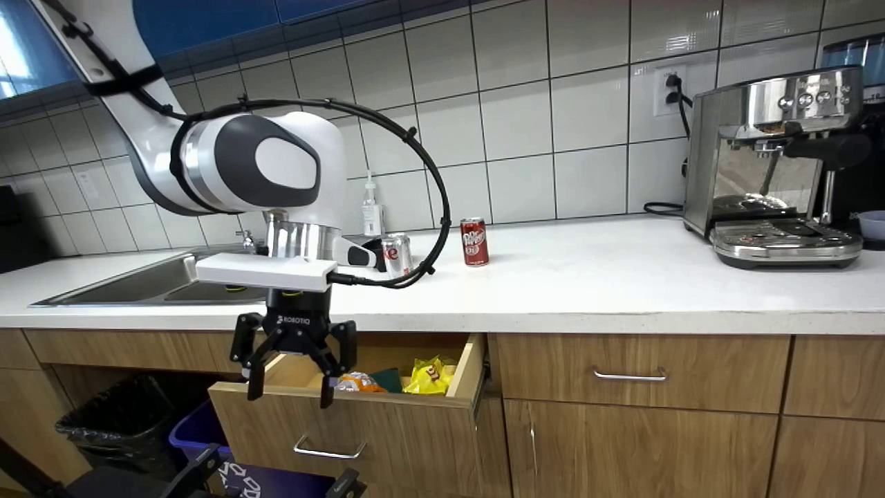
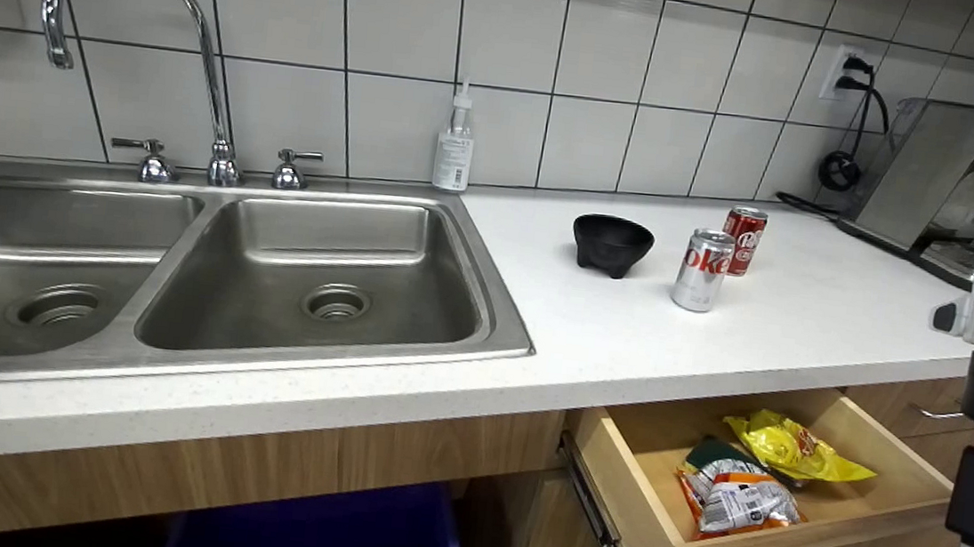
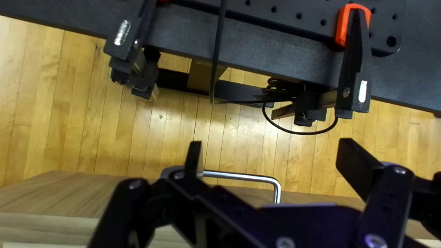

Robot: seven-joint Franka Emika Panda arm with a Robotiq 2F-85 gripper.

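Black two-fingered gripper [image 1: 290, 398] points down, spread wide — nothing held. It hangs above, and apart from, the bent silver metal handle [image 3: 241, 176] of the brown wood-fronted drawer [image 1: 408, 432], open below the white countertop [image 1: 622, 297]. In the drawer — crumpled shiny yellow bag [image 2: 792, 448] right and far, crumpled orange-and-white printed bag [image 2: 742, 502] left and near.

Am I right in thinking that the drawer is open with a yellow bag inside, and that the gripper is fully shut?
Not quite: the gripper is open, its fingertips well apart in an exterior view. The drawer is indeed open, with the yellow bag inside.
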